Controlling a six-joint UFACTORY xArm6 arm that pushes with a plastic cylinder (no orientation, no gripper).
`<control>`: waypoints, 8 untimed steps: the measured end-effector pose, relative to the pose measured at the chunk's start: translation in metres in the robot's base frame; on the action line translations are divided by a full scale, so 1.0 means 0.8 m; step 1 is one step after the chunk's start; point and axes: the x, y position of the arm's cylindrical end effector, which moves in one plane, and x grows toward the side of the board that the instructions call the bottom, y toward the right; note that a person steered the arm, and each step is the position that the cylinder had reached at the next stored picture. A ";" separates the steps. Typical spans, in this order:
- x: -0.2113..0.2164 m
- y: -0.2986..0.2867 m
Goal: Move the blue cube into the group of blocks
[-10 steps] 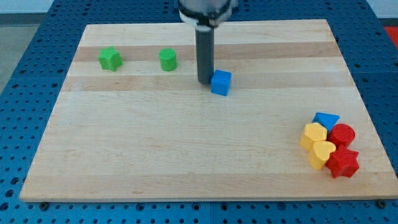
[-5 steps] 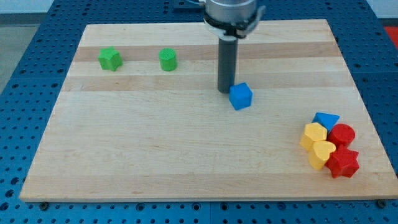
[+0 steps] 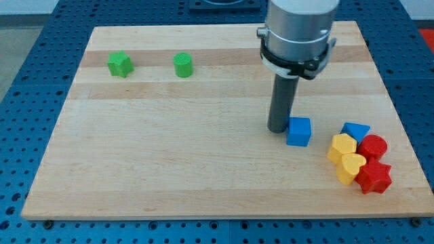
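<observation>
camera view shows my tip (image 3: 277, 129) touching the blue cube (image 3: 298, 131) on its left side; it is a bare rod with nothing to open or close. the cube sits near the group of blocks (image 3: 358, 157) toward the view's right, not yet joined. a short push remains, i judge. no writing or labels are visible.

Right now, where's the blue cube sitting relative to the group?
The blue cube sits right of the board's centre in the camera view, just left of the group, a small gap short of the yellow block and blue triangular block. My tip is against its left side.
</observation>
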 end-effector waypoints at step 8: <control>-0.014 0.046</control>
